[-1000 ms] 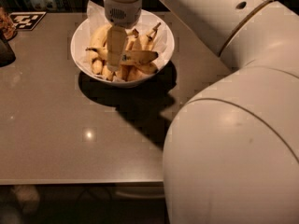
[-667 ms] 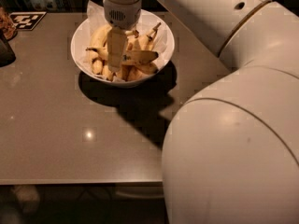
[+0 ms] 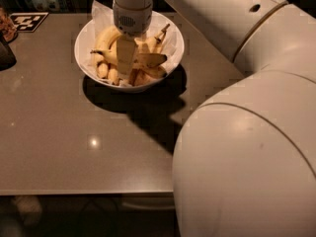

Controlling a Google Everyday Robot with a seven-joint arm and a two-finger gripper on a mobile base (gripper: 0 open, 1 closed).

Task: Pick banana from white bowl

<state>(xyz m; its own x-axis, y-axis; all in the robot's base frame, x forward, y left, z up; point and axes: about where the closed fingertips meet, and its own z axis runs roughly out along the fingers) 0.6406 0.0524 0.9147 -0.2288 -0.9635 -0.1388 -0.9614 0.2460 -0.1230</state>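
A: What is seen on the surface (image 3: pixel 74 147), from the left?

B: A white bowl (image 3: pixel 79 43) is seen, lined with paper (image 3: pixel 98 13). Other bananas (image 3: pixel 104 43) are packed at its 9 o'clock side. The tool (image 3: pixel 126 68) is over the middle of the bowl, just above the fruit. Whether it is spread or pressed together cannot be told. The banana (image 3: pixel 150 59) is lying in the bowl, just beside the tool at its 3 o'clock, touched by its neighbours.

A: What could go wrong?

B: The wrong banana could be grabbed, because they are packed so close. Two could be lifted at once. The soft fruit could be squashed if it is squeezed too hard. The paper could be caught and pulled up too. The bowl could be tipped or dragged if its rim is bumped near 2 o'clock, where the big arm (image 3: pixel 237 48) is held close by.
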